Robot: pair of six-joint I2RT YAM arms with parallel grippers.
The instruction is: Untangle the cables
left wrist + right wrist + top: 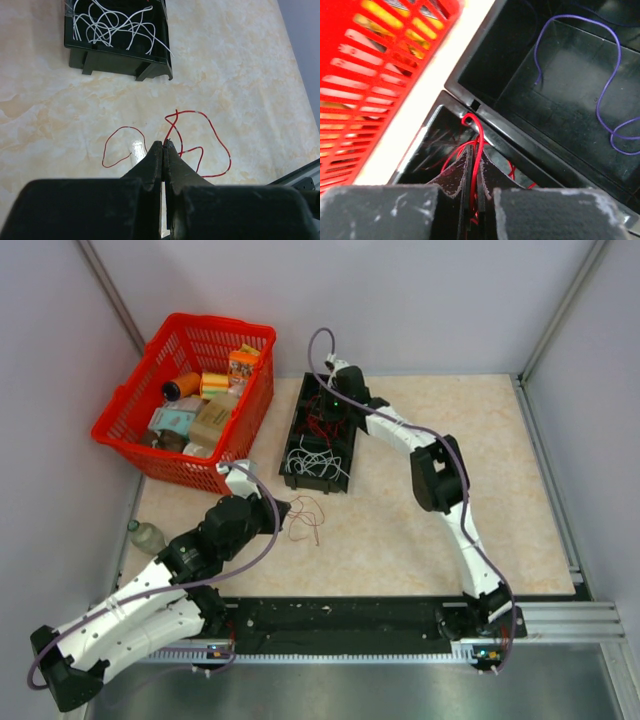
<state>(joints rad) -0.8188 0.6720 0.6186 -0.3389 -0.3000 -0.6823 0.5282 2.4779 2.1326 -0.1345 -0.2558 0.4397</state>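
One red cable hangs in loops from my left gripper's tips, also in the top view (305,520). My left gripper (164,144) is well above the table with its jaws shut; the red cable runs into its tips. A black tray (346,480) holds white cables (315,462) in its near compartment and red cables in the middle one. My right gripper (476,150) is inside the middle compartment, shut on a red cable (479,132) that runs up between its fingers. It also shows in the top view (322,418).
A red basket (135,410) full of boxes and cans stands left of the tray. A purple cable (617,60) lies in the tray's far compartment. A small bottle (147,536) sits at the table's left edge. Walls close in the back and sides.
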